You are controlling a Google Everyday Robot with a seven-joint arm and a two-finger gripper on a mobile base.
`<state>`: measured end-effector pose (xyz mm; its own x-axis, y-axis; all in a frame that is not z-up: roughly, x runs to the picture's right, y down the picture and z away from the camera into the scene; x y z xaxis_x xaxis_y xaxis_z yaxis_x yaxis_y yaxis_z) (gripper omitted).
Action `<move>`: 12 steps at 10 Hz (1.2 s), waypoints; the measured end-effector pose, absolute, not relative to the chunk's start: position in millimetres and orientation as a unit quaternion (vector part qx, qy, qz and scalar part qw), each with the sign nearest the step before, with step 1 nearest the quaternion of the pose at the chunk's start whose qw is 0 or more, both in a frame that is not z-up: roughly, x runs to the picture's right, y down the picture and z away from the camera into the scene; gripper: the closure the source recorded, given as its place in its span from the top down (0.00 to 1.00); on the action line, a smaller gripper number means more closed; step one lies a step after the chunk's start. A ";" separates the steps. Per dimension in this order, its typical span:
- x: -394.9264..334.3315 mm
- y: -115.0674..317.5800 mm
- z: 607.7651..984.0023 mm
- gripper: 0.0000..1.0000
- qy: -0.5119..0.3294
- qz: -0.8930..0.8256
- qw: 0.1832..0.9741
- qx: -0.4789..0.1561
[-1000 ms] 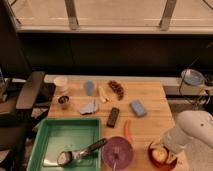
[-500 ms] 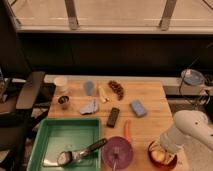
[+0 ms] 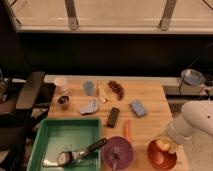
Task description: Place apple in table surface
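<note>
gripper point(image 3: 165, 142) over red bowl point(image 3: 161, 157), table surface point(image 3: 145, 95) 5 o'clock corner | grip state: cannot tell | apple point(image 3: 162, 145) round, no long axis

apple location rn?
Camera view, front-right table corner: the apple sits over the red bowl, right of the carrot, with the claw at it.

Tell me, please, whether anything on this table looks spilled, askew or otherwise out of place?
Nothing looks spilled or damaged. The carrot lies loose on the table surface beside the purple plate, and a scoop lies slantwise in the green tray. The apple is just above the red bowl, with the tool at it.
</note>
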<state>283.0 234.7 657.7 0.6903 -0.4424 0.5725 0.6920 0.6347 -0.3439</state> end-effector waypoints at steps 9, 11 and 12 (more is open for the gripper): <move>265.0 147.0 721.0 0.00 -0.196 -0.349 0.881 -0.252; 260.7 168.5 747.9 0.00 -0.206 -0.345 0.876 -0.268; 259.7 181.9 761.5 0.01 -0.213 -0.338 0.874 -0.277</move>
<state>259.7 181.9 761.5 0.6799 -0.4729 0.5604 0.7096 0.6171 -0.3401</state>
